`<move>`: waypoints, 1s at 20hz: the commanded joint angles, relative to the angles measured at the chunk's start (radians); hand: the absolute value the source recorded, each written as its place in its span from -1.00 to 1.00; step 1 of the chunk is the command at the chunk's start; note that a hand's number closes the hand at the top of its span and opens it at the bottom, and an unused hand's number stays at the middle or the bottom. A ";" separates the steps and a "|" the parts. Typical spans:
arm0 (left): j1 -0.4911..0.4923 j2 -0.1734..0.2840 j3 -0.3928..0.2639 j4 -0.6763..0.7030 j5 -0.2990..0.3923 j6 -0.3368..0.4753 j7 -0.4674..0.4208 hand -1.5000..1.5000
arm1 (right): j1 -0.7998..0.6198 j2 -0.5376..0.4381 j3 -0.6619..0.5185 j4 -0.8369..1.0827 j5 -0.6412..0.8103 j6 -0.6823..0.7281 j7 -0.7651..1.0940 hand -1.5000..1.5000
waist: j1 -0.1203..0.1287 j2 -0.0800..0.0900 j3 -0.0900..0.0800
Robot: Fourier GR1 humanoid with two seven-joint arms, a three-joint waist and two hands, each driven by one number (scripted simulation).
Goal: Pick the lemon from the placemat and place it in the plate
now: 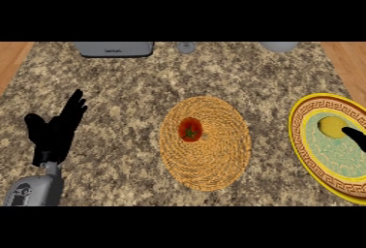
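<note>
My left hand [55,131] rests open, fingers up; my right hand [355,138], fingers' state unclear, touches the lemon [330,125] on the plate [304,145]; granite surface [121,92].

Yellow lemon [329,125]; plate [309,145] yellow-rimmed (key-pattern band).

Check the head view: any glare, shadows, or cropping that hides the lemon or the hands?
Head view: even light, no glare, no strong shadows visible. The lemon reads clearly on the plate; the plate is cut off by the right edge. Only part of the right hand shows at that edge. Left hand fully visible, open. The tomato on the placemat is distinct.
</note>
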 commanded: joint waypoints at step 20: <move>-0.044 -0.030 0.003 -0.056 -0.031 0.008 0.084 0.00 | 0.263 -0.056 -0.245 0.097 -0.252 0.243 -0.288 -1.00 | 0.009 0.002 0.000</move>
